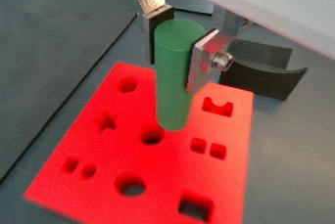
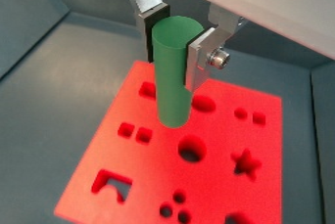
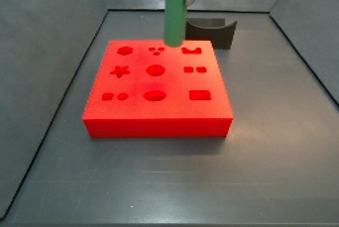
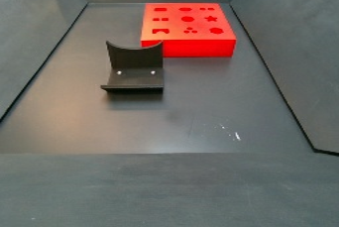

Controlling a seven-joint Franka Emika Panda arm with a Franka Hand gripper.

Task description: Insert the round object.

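Note:
My gripper [image 1: 177,57] is shut on the round object, a long smooth green cylinder peg [image 1: 174,81], and holds it upright by its upper part between the silver fingers [image 1: 205,64]. The peg hangs over the red block [image 1: 118,169], which has several shaped holes in its top. In a wrist view the peg's lower end lies close to a round hole [image 1: 152,137]. The peg [image 2: 174,76] shows much the same way in both wrist views, but the block shows turned about half a turn. In a side view the peg [image 3: 173,8] stands above the far part of the block [image 3: 157,112].
The dark grey curved fixture [image 3: 212,31] stands on the floor just behind the red block; it also shows in a side view [image 4: 133,69] and a wrist view [image 1: 268,67]. Dark bin walls rise on all sides of the grey floor [image 4: 172,132].

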